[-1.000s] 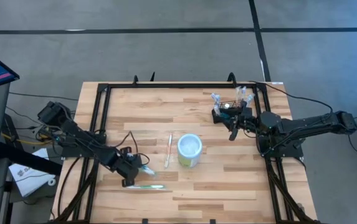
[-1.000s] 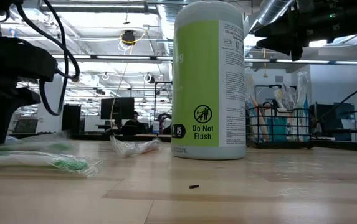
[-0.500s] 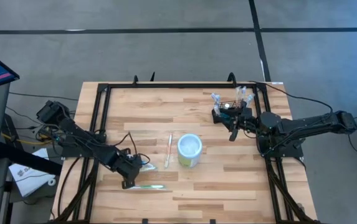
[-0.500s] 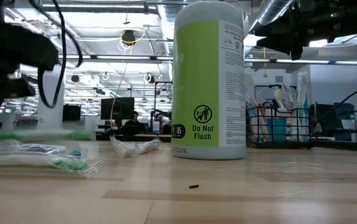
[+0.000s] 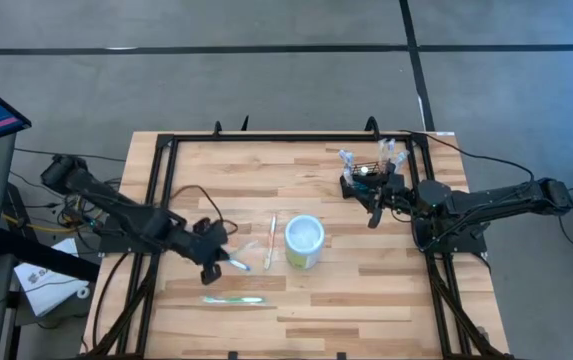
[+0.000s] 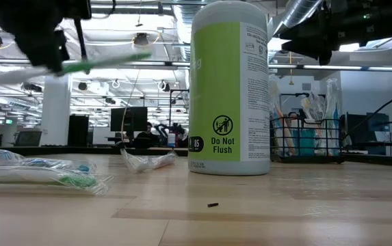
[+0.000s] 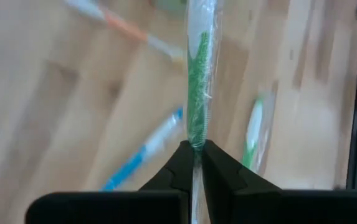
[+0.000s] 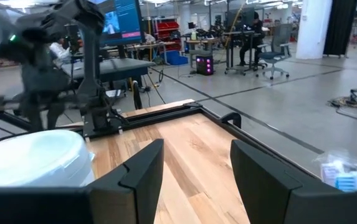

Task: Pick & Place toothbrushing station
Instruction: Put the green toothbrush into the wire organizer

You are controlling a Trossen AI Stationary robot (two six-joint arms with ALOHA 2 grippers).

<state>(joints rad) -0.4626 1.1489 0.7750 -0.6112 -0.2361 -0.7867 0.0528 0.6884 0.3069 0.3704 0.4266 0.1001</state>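
Two dark fingers of the left gripper (image 7: 195, 163) clamp a clear-wrapped green toothbrush (image 7: 198, 87) above the table; the right gripper (image 8: 194, 163) hovers open beside the black wire-mesh basket (image 5: 366, 176).

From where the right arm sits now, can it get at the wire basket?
Probably yes. The right end effector hangs open right beside the wire basket at the table's far right, with nothing between them. The left end effector, shut on a wrapped green toothbrush, is far across the table.
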